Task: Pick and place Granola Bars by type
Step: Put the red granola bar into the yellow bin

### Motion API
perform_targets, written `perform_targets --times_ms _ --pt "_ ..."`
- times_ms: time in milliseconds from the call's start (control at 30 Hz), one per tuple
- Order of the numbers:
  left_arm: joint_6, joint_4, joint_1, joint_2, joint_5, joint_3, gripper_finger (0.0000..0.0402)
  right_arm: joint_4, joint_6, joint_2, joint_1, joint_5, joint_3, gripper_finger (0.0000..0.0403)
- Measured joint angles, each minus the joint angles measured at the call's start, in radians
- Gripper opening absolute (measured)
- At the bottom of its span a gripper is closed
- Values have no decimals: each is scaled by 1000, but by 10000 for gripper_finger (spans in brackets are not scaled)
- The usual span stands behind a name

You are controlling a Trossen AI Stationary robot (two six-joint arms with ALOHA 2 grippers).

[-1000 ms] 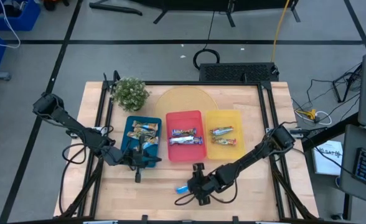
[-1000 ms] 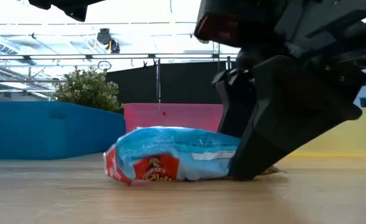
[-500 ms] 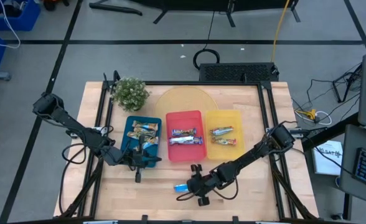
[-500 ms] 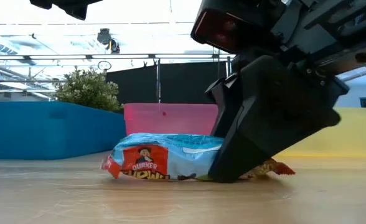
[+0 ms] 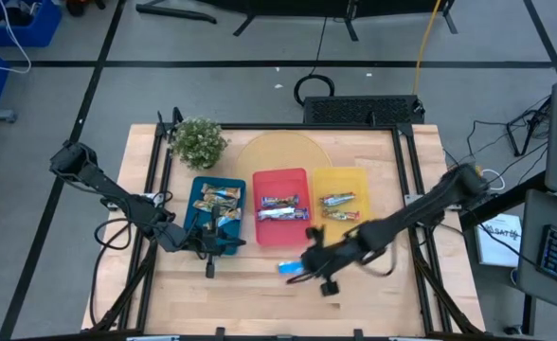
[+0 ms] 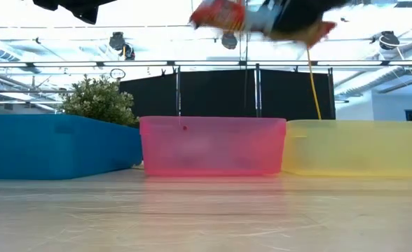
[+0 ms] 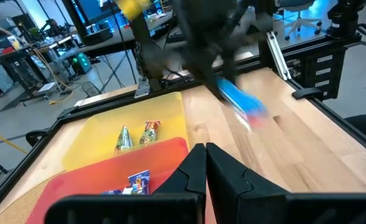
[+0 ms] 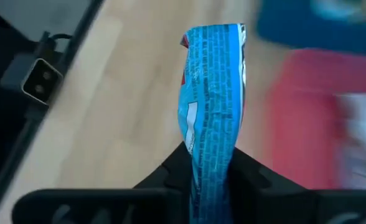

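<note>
Right end effector [image 5: 304, 269]: clenched on a blue granola bar [image 5: 292, 269], lifted clear of the tabletop [image 5: 373, 303], in front of the red tray [image 5: 280, 180]; in the right wrist view the bar [image 8: 211, 106] stands on edge between the two fingers; in the low view it appears blurred at the top edge [image 6: 255, 15]
Left end effector [image 5: 209, 248]: at the near edge of the blue tray [image 5: 195, 185]; fingers [image 7: 195, 168] pressed together, grasping nothing
Blue tray: holds several tan-gold bars [image 5: 218, 201]
Red tray: holds two silver bars [image 5: 280, 207], lying crosswise
Yellow tray [image 5: 359, 175]: holds two bars [image 5: 339, 206], one silver-green, one orange
Far side: potted plant [image 5: 199, 141] behind the blue tray; round yellow mat [image 5: 277, 150] behind the red tray
</note>
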Motion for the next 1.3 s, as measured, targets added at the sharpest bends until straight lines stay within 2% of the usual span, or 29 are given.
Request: perform_targets --times_ms 200,367,500,700,800,1033,1300 --pt "-2 0 6 0 0 0 19 -327 -40 -235 -96 201 1 50" --pt "-17 0 6 0 0 0 19 -509 -14 -311 -201 201 -54 55" --pt "-1 -2 6 0 0 0 19 -501 -40 -341 -277 147 -204 45" --pt "-1 -12 14 0 -1 0 19 -327 -63 -358 -361 83 -445 53" --pt "-1 -14 23 0 -1 0 19 -260 -74 -358 -403 13 -525 52" --pt "-1 -14 58 0 -1 0 19 -201 -66 -359 -442 -46 -581 42" --pt "-1 -14 91 0 -3 0 19 -189 -15 -359 -442 -65 -581 80"
